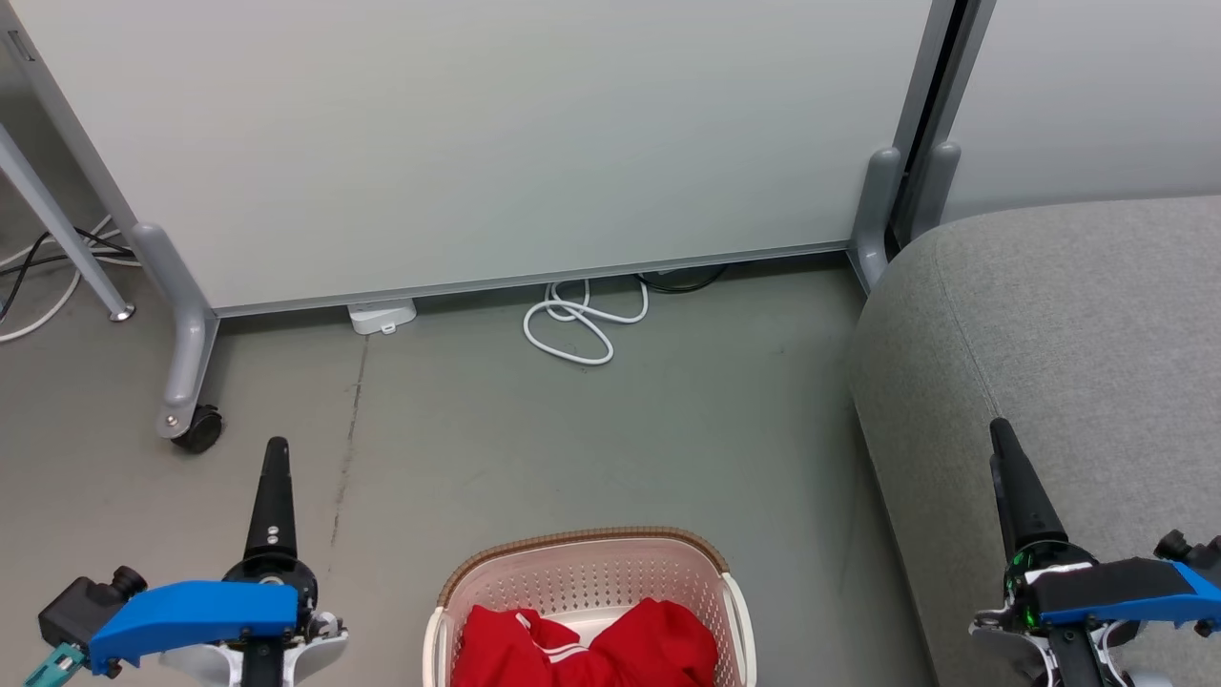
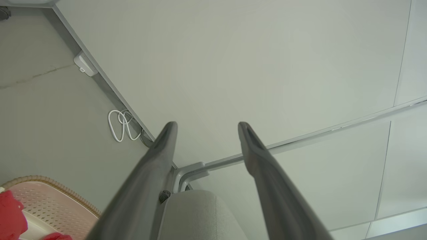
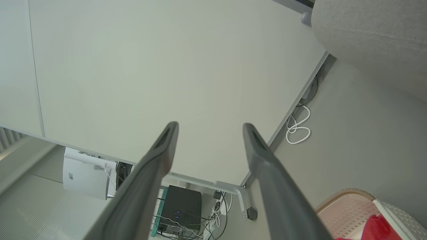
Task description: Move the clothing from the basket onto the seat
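Observation:
The clothing (image 1: 582, 649), bright red with thin white stripes, lies bunched in the cream basket (image 1: 591, 546) at the bottom centre of the head view. The grey seat (image 1: 1068, 324) fills the right side. My left gripper (image 1: 277, 444) hovers over the floor left of the basket, open and empty. My right gripper (image 1: 1000, 425) hangs over the seat's front edge, also open and empty. In the left wrist view the open left gripper (image 2: 206, 126) points at the wall panel, with the basket (image 2: 50, 186), clothing (image 2: 11, 213) and seat (image 2: 196, 213) below. The right wrist view shows the open right gripper (image 3: 210, 126), basket (image 3: 347, 200), clothing (image 3: 377, 228) and seat (image 3: 373, 36).
A pale partition panel (image 1: 477, 143) on castor feet (image 1: 198, 429) stands behind the bare grey floor. A coiled white cable (image 1: 577, 324) and a small white box (image 1: 382, 315) lie at its foot. Cables and a black device (image 3: 181, 206) sit beyond the panel.

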Controlling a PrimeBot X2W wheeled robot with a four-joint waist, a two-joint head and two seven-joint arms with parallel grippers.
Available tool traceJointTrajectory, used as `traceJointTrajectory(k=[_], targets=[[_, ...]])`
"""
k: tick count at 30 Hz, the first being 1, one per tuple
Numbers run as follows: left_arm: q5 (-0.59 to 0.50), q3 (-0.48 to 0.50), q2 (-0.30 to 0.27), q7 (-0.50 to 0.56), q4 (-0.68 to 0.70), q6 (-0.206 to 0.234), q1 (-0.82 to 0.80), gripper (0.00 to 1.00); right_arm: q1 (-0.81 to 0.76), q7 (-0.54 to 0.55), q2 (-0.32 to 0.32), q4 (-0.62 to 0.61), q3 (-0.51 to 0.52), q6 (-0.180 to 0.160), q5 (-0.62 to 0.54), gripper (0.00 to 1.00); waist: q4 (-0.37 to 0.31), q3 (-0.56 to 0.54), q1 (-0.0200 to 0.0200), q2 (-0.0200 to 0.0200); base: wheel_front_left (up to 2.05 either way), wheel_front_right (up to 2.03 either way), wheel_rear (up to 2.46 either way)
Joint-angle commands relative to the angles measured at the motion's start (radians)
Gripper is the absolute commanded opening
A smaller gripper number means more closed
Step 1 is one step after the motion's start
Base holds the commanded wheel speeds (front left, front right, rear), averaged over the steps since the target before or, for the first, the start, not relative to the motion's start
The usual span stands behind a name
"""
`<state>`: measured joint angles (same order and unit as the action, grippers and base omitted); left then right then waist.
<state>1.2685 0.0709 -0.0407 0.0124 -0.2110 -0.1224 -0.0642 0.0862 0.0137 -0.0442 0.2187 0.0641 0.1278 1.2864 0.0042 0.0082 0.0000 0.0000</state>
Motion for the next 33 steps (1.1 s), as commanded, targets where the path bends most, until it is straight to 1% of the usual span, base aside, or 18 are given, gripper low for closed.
traceJointTrajectory(k=[1, 7, 10, 13, 16, 21, 33], targets=[[-0.055, -0.012, -0.007, -0.011, 0.025, 0.005, -0.029, 1.00, 0.009, -0.011, -0.005, -0.027, -0.006, 0.002, -0.041, 1.00, 0.000, 0.000, 0.0000, 0.0000, 0.00, 0.00, 0.00], [-0.234, -0.055, -0.011, -0.035, 0.043, 0.025, -0.032, 1.00, 0.009, -0.035, -0.005, -0.058, -0.032, 0.002, -0.205, 1.00, 0.002, 0.002, 0.0000, 0.0000, 0.00, 0.00, 0.00], [-0.318, -0.084, -0.024, -0.046, 0.050, 0.045, -0.034, 1.00, 0.008, -0.047, -0.005, -0.068, -0.046, 0.002, -0.297, 1.00, 0.002, 0.003, 0.0000, 0.0000, 0.00, 0.00, 0.00], [-0.379, -0.112, -0.036, -0.057, 0.052, 0.068, -0.035, 1.00, 0.005, -0.058, -0.005, -0.072, -0.059, 0.002, -0.376, 1.00, 0.003, 0.004, 0.0000, 0.0000, 0.00, 0.00, 0.00], [-0.426, -0.138, -0.048, -0.068, 0.052, 0.091, -0.038, 1.00, 0.000, -0.069, -0.005, -0.066, -0.063, 0.002, -0.426, 1.00, 0.004, 0.004, 0.0000, 0.0000, 0.00, 0.00, 0.00], [-0.485, -0.174, -0.062, -0.085, 0.041, 0.114, -0.040, 1.00, -0.001, -0.086, -0.006, -0.056, -0.072, 0.002, -0.495, 1.00, 0.006, 0.004, 0.0000, 0.0000, 0.00, 0.00, 0.00], [-0.614, -0.229, -0.077, -0.124, 0.028, 0.149, -0.050, 1.00, -0.001, -0.124, -0.006, -0.045, -0.088, 0.003, -0.646, 1.00, 0.010, 0.006, 0.0000, 0.0000, 0.00, 0.00, 0.00]])
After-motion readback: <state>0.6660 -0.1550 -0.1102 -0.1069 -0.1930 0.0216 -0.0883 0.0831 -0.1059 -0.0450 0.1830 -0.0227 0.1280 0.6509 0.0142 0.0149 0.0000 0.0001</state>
